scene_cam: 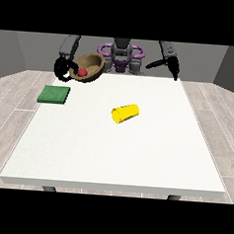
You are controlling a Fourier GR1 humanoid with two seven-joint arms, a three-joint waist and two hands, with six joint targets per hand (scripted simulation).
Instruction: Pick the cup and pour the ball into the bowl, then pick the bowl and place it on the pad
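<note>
Bowl [91, 66] w/ ball [82, 72], cup [125, 113] sideways.

Ball [82, 72] in bowl [90, 66] behind pad [54, 94], cup [125, 113] lying mid-table [136, 155], right of pad.

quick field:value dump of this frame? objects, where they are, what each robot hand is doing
bowl: brown wooden bowl, tilted, lifted above the table's far left, held by the robot hand at the view's left
ball: small red ball, inside the bowl
cup: yellow plastic cup, on its side mid-table
pad: flat green square pad, left edge, nothing on it
other hand: robot hand at the view's right, holds nothing
</note>
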